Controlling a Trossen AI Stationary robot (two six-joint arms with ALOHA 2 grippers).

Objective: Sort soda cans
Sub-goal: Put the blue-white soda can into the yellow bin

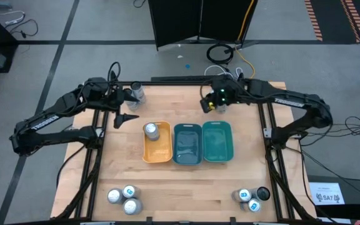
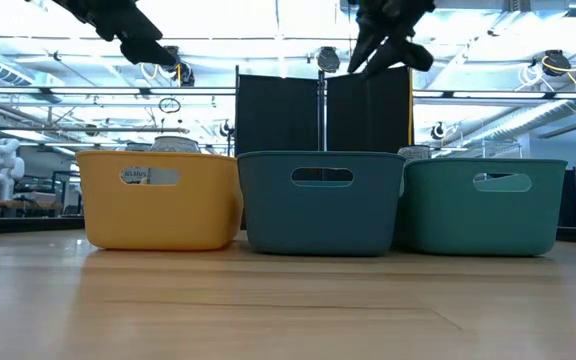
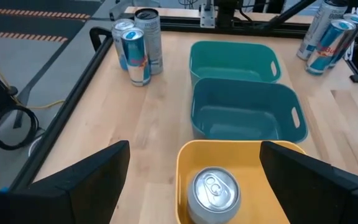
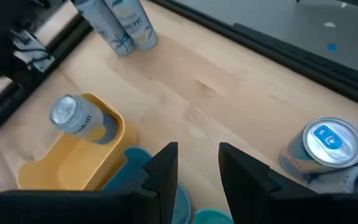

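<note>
**One can binned, a whole pile still waiting**

While a single silver can is sitting upright in the yellow bin, both teal bins, the darker middle one and the greener one, are looking empty, so I'd say the sort is only just getting going.

The left gripper is hovering just off the yellow bin's corner, near that can, with its fingers spread wide and nothing between them. Reads to me like a can has just been dropped off. Its next move probably calls for swinging to the cans at the back-left corner and lining up over one top.

The right gripper is hanging over bare table behind the teal bins. Its fingers are sitting fairly close together with a narrow gap, and in its wrist view nothing is gripped. A blue-topped can is standing close by, so that's likely its target; it'd need to open up first.

More cans are waiting at the front-left and front-right corners.
</note>
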